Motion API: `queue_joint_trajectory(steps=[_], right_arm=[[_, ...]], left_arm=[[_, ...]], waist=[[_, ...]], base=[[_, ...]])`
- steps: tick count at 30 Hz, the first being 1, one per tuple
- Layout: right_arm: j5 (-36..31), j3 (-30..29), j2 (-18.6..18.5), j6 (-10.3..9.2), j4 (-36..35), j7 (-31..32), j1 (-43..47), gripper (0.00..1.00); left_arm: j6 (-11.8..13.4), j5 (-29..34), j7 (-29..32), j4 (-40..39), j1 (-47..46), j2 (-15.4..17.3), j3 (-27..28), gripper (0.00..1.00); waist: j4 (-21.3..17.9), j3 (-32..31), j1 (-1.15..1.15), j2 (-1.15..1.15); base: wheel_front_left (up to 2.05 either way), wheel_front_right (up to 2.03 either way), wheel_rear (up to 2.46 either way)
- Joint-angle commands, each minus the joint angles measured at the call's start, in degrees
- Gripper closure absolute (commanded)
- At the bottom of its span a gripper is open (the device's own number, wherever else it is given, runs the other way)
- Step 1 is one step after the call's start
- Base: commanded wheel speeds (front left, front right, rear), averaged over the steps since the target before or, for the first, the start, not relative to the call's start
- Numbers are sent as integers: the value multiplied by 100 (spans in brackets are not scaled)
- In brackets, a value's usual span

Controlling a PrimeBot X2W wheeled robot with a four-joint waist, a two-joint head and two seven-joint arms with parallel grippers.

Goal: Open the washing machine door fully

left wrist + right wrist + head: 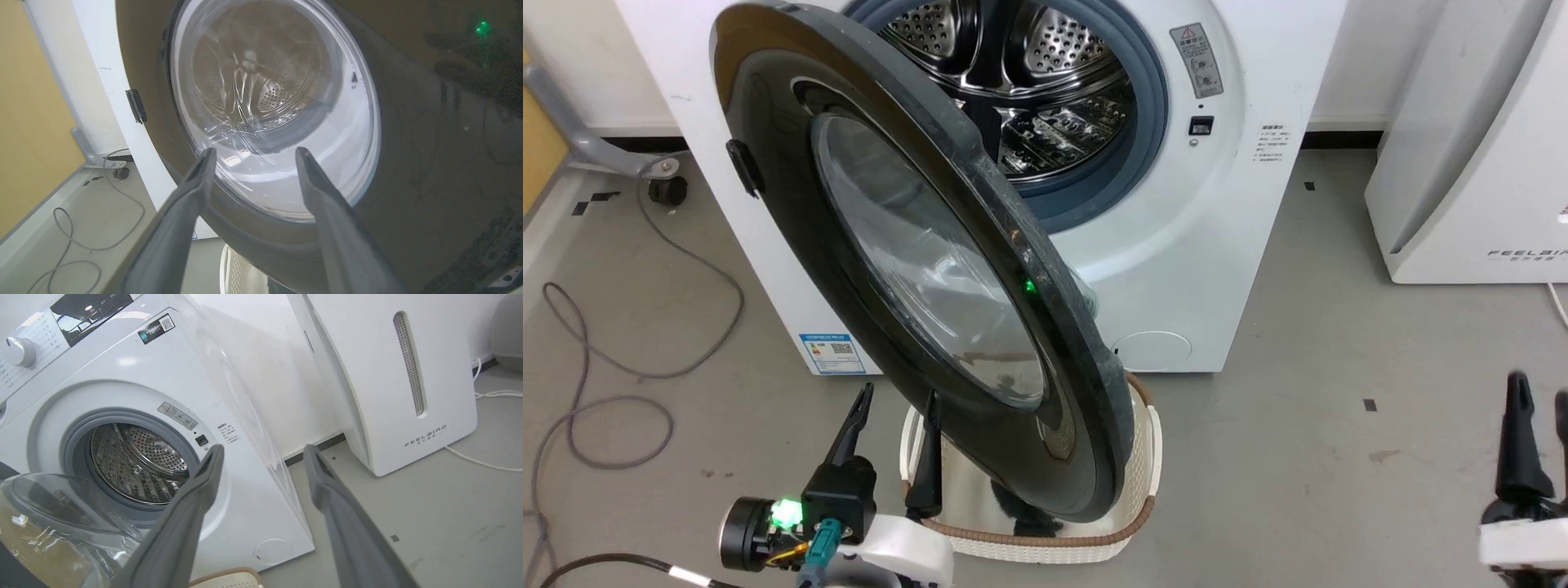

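Right, the washing machine door (931, 269) stands swung out from the washing machine (1192, 245), running from the upper left of the head view down to the lower centre. Its glossy black outer face and clear glass bowl (278, 102) look towards the left side of the frame. Its free edge hangs over a white woven basket (1147, 457) on the floor. Behind it the grey rubber ring (1152, 106) and the steel drum (1045, 73) are open to view at top centre.

Down at the lower left, the left gripper (898, 398) points up at the door's lower rim, fingers spread wide and nothing between them. In the left wrist view those fingers frame the bottom of the glass, very close to it. Whether a tip touches the door I cannot tell.

Over at the lower right edge, the right gripper (1539, 388) hangs well apart from the door. In its own wrist view the fingers are spread and empty, aimed at the machine's front. A white slanted appliance (1462, 163) sits at the upper right, and a grey cable (605, 359) loops across the floor at the left.
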Motion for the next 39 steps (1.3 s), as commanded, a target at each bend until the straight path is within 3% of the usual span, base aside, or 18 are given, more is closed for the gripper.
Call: queue_joint_trajectory(steps=[1,5,10,14,20,21,32,39], right_arm=[[-465,-101,214,5,-248,-23,125,0],[-2057,-190,581,5,-1034,0,323,0],[-3227,227,773,5,-1673,410,593,0],[-3544,586,836,5,-1806,649,737,0],[-3559,646,869,5,-1619,679,759,0],[-3520,634,874,5,-1510,667,732,0],[-3406,637,876,5,-1311,692,653,0],[-3356,652,877,5,-1257,686,626,0]], left_arm=[[-8,32,-30,4,50,6,14,0],[-11,42,-30,15,19,-2,28,0],[-8,54,-30,26,9,-12,45,0],[-17,67,-30,32,1,-16,48,0],[-32,67,-30,66,-7,-29,36,0],[-45,53,-30,100,0,-35,32,100],[-47,30,-30,-54,-72,-59,38,100],[2,146,-30,-812,-272,-30,69,100]], waist=[[4,12,0,0],[9,34,0,0],[5,42,0,0],[5,67,0,0],[35,58,0,0],[39,40,0,0],[51,29,0,0],[79,70,0,0]], base=[[0,0,0],[0,0,0],[0,0,0],[0,0,0],[0,0,0],[0,0,0],[0,0,0],[0,0,0]])
